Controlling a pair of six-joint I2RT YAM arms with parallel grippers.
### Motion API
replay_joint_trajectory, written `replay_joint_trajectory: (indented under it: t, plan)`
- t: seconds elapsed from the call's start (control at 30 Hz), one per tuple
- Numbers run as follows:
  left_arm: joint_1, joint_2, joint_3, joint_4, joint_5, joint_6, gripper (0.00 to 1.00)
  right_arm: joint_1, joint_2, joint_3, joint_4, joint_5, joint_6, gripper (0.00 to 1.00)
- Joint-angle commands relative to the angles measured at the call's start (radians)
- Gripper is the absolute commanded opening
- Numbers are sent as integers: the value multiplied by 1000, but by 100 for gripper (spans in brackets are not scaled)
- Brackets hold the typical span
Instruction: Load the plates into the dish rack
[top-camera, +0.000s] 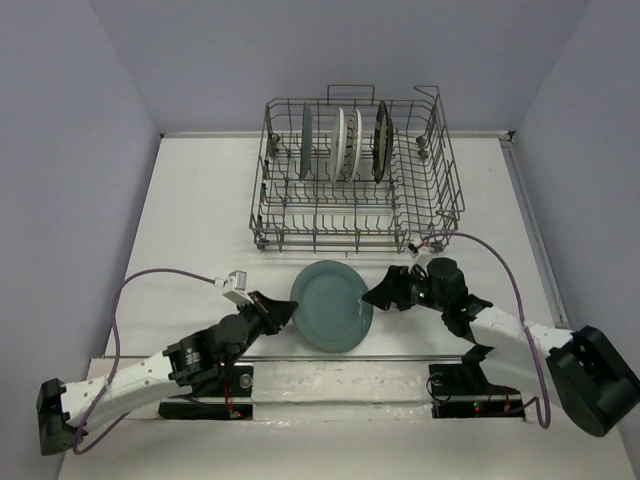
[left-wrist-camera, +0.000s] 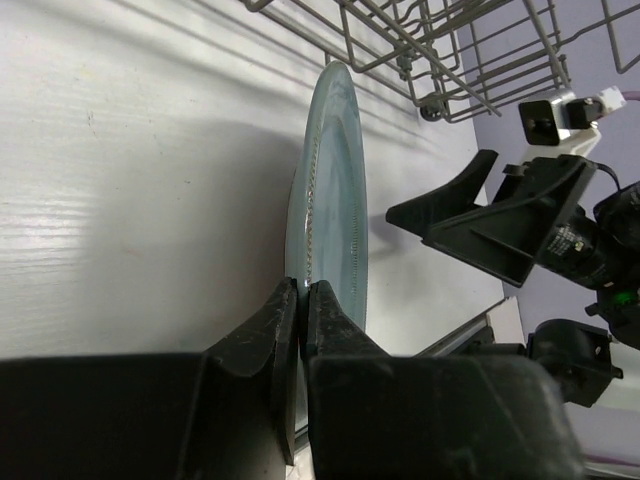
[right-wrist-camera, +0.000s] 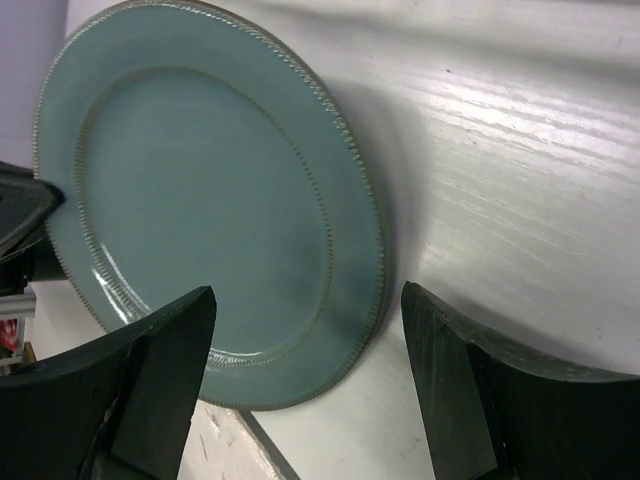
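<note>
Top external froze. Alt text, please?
The left gripper pinches the teal plate by its left rim, in front of the dish rack; the right gripper stands open at its right edge. Four plates stand upright in the rack.

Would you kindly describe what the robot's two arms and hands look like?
Both the left arm and right arm have white links with black joints and black bases. A purple cable loops to each wrist, beside a small white camera block. The left hand and right hand each have two black, wedge-shaped fingers. No markings are readable.
</note>
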Motion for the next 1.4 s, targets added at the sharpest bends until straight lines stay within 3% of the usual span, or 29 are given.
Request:
replay_joint_trajectory:
  t: [0.0, 0.37, 0.5, 0.7, 0.8, 1.0, 1.23, 1.37]
  plan:
    - [1, 52, 64, 117, -4, 5, 6, -6, 160, -15, 301, 1, 49, 81]
    - [10, 13, 107, 67, 58, 24, 6, -16, 530, -44, 673, -39, 138, 81]
    - [11, 13, 109, 54, 72, 16, 6, -16, 616, -83, 889, -82, 201, 74]
    - [14, 68, 107, 71, 70, 22, 6, 44, 708, -127, 1072, -137, 249, 58]
    - [22, 96, 107, 79, 70, 22, 6, 55, 802, -146, 1356, -232, 313, 55]
    - [33, 157, 107, 107, 78, 34, 6, 153, 767, -126, 1363, -288, 290, 47]
    - [36, 223, 110, 107, 76, 40, 6, 175, 563, -127, 1359, -335, 292, 43]
    - [37, 217, 99, 123, 88, 34, 6, 194, 425, -123, 1212, -329, 247, 43]
